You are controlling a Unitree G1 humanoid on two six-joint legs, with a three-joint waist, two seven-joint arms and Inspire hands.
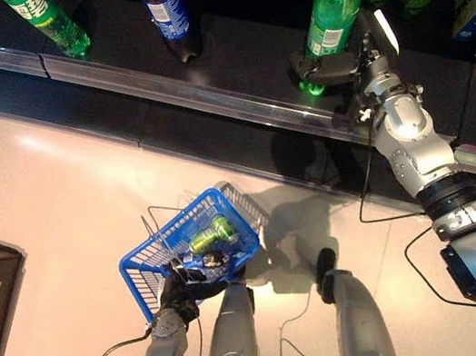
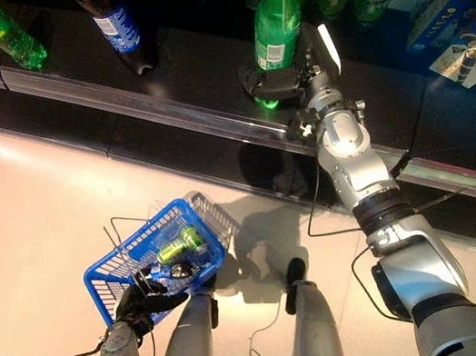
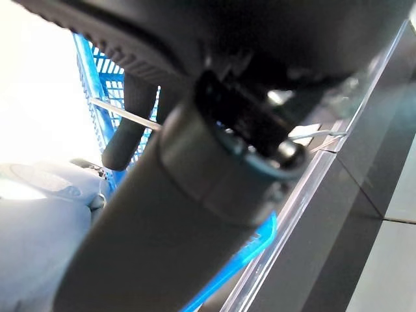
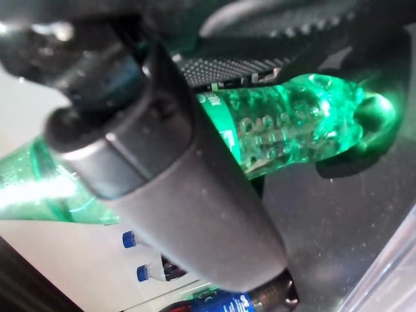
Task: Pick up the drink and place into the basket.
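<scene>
Shop, drinks-stocked shelf (image 1: 226, 60), blue shopping basket (image 1: 143, 264)

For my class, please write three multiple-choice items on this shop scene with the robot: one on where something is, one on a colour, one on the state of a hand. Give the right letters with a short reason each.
1. Where is the basket?
A. on the shelf
B. held by the left hand over the floor
C. hanging from the right arm

2. What colour is the cap of the green bottle at the right hand?
A. yellow
B. blue
C. red

3. How is the right hand?
A. open, away from the shelf
B. shut on nothing
C. fingers open round the green bottle

Answers:
1 B: the left hand grips the basket's metal handles, low by the robot.
2 A: the head views show a yellow cap.
3 C: the right wrist view shows fingers open around the bottle's lower part.
</scene>
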